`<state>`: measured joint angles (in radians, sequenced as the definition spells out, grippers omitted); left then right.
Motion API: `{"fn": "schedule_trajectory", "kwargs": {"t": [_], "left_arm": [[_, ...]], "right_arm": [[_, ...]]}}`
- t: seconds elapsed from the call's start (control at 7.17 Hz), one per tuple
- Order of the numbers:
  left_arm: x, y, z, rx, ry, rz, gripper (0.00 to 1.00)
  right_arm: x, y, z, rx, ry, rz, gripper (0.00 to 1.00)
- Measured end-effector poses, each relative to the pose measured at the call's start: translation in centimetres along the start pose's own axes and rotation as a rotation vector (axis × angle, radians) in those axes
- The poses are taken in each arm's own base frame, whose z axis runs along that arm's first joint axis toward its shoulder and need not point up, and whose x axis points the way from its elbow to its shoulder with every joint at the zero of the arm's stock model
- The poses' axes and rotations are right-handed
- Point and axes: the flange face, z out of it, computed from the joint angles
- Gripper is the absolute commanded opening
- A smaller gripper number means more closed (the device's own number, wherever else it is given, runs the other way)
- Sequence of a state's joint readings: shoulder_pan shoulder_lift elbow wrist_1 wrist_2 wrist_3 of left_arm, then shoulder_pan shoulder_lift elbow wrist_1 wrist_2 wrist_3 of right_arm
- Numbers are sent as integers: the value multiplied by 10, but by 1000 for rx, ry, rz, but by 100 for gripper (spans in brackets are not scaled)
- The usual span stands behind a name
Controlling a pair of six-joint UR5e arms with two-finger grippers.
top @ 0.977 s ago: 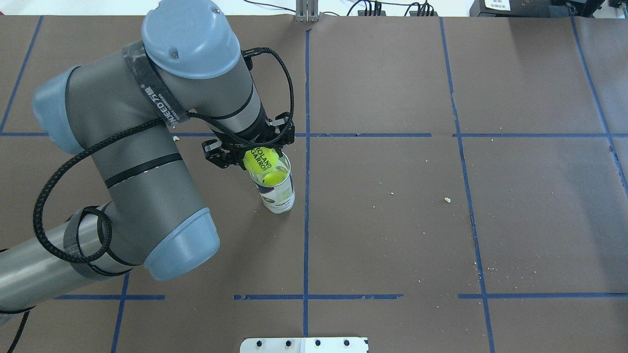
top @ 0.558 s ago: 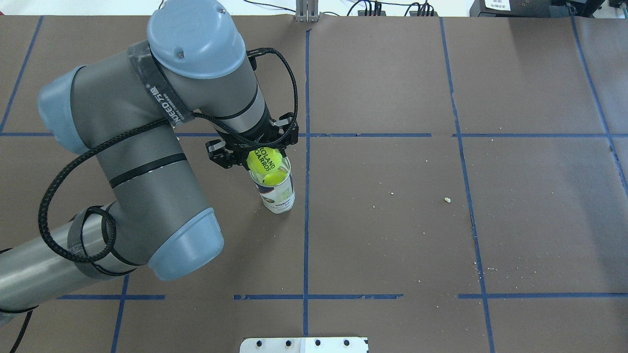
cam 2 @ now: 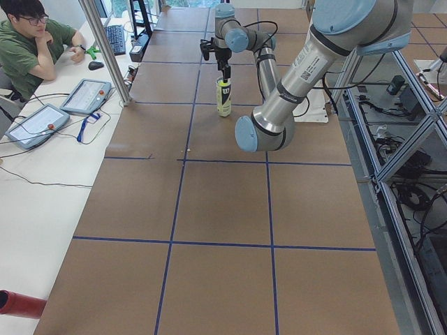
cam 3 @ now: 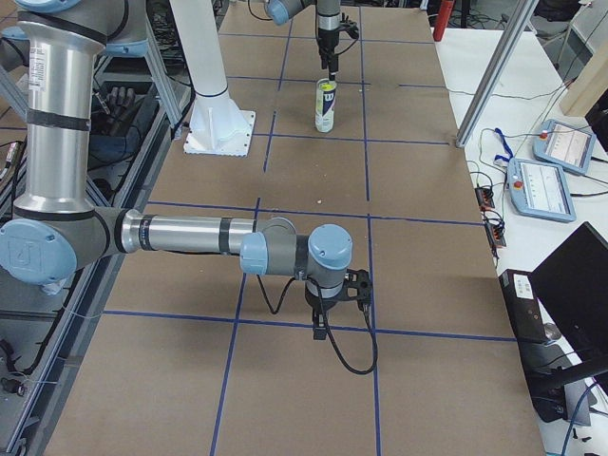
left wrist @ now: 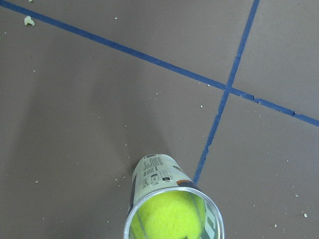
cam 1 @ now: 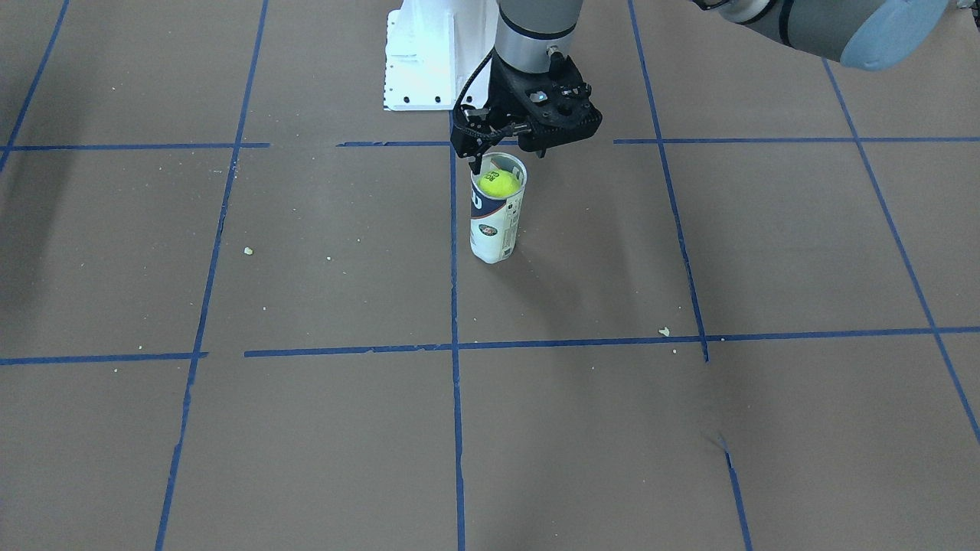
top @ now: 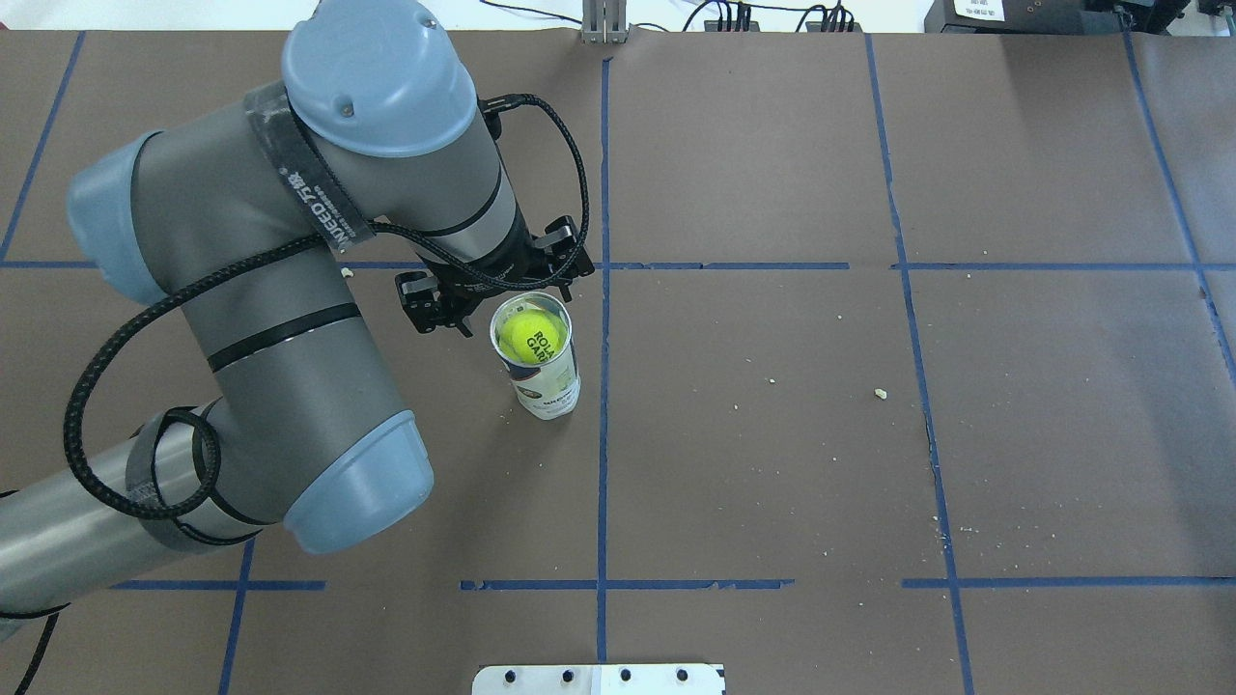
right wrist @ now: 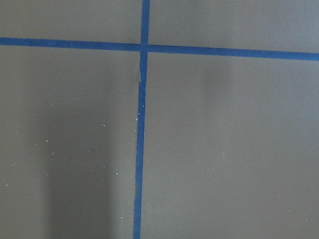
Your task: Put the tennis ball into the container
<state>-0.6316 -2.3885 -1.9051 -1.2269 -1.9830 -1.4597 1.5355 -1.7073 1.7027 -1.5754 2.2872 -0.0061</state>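
Observation:
The yellow-green tennis ball point(top: 531, 338) sits inside the container point(top: 548, 391), just below its silvery rim, with its dark logo facing up. The tall white and navy can stands upright beside a blue tape line point(cam 1: 494, 229). My left gripper point(top: 492, 290) hovers just above and behind the can's mouth, open, with nothing between its fingers point(cam 1: 505, 157). The left wrist view looks down on the ball point(left wrist: 167, 216) in the can point(left wrist: 154, 172). My right gripper point(cam 3: 328, 318) shows only in the exterior right view, low over the paper far from the can; it is open.
The white metal base point(cam 1: 421, 61) stands behind the can on the robot's side. Small crumbs point(top: 880, 393) lie scattered on the brown paper. An operator point(cam 2: 31, 42) sits at a side desk with tablets.
The ball was held in my left gripper over the can's mouth; now the fingers have opened, the ball has dropped into the can, and the gripper has stayed nearly still.

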Motion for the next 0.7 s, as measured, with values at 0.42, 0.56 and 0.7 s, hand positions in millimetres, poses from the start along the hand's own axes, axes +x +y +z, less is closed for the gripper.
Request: {"fn": "schedule_trajectory", "kwargs": {"t": [0.42,0.56,0.7], "left_arm": [[-80,-65,-13,75,-25,254,100],[-132,-111,-17,108,-42,346,100],[-197,-160,-21,116,-59,431,100]], "right_arm": [[0,0,0,0,0,0,100],[0,0,0,0,0,0,100],[0,0,0,0,0,0,100]]}}
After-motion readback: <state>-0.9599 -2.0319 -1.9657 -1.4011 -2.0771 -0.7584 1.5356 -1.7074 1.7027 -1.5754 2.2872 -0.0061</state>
